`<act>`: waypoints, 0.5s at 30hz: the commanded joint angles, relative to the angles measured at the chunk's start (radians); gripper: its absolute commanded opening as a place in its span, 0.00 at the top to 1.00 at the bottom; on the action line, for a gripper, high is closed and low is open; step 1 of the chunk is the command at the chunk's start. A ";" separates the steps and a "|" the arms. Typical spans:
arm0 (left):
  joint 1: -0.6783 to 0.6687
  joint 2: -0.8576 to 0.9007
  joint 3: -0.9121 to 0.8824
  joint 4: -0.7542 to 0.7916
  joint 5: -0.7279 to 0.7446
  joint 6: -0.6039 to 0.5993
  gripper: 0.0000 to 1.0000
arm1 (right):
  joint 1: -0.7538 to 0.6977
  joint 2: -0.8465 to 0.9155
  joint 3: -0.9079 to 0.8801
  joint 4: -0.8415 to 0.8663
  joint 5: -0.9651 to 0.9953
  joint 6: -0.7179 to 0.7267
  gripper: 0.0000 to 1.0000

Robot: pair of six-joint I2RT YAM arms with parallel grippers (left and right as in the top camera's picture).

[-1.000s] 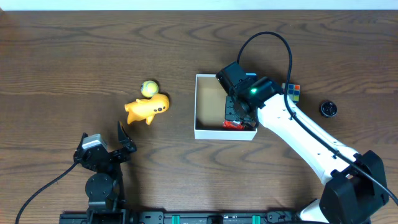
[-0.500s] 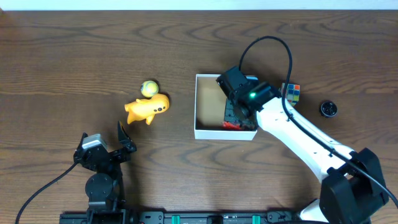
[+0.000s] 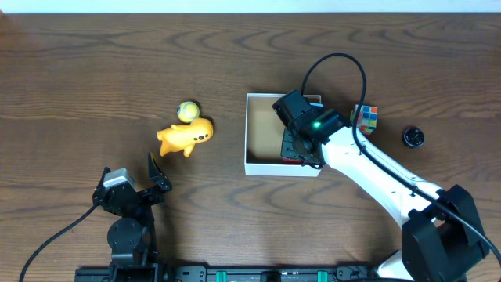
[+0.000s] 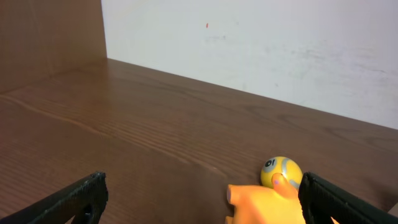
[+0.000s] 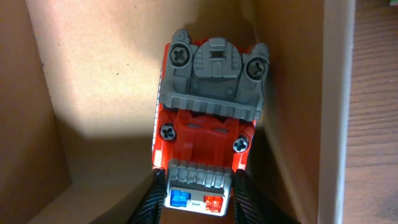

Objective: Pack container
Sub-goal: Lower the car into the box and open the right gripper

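Right hand grips truck inside container.

This looks like a robotics lab bench, not a home. A bare wood-grain table stands against a plain white wall. A black arm at 7 o'clock and a white arm at 4 o'clock rise from a metal rail along the 6 o'clock edge, and a black cable loops free. Test props lie about: a yellow toy animal and a ball at 10 o'clock, a puzzle cube at 2 o'clock, and a red toy truck.
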 commanded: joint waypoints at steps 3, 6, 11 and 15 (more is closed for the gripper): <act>-0.002 -0.006 -0.030 -0.016 -0.001 0.010 0.02 | 0.018 -0.001 -0.011 -0.012 0.020 -0.009 0.63; -0.002 -0.006 -0.030 -0.016 -0.001 0.010 0.02 | 0.016 -0.001 -0.011 -0.027 0.038 -0.040 0.64; -0.002 -0.006 -0.030 -0.016 -0.001 0.010 0.02 | 0.016 -0.001 -0.011 -0.054 0.063 -0.051 0.63; -0.002 -0.006 -0.030 -0.016 -0.001 0.010 0.02 | 0.016 -0.001 -0.011 -0.054 0.075 -0.077 0.65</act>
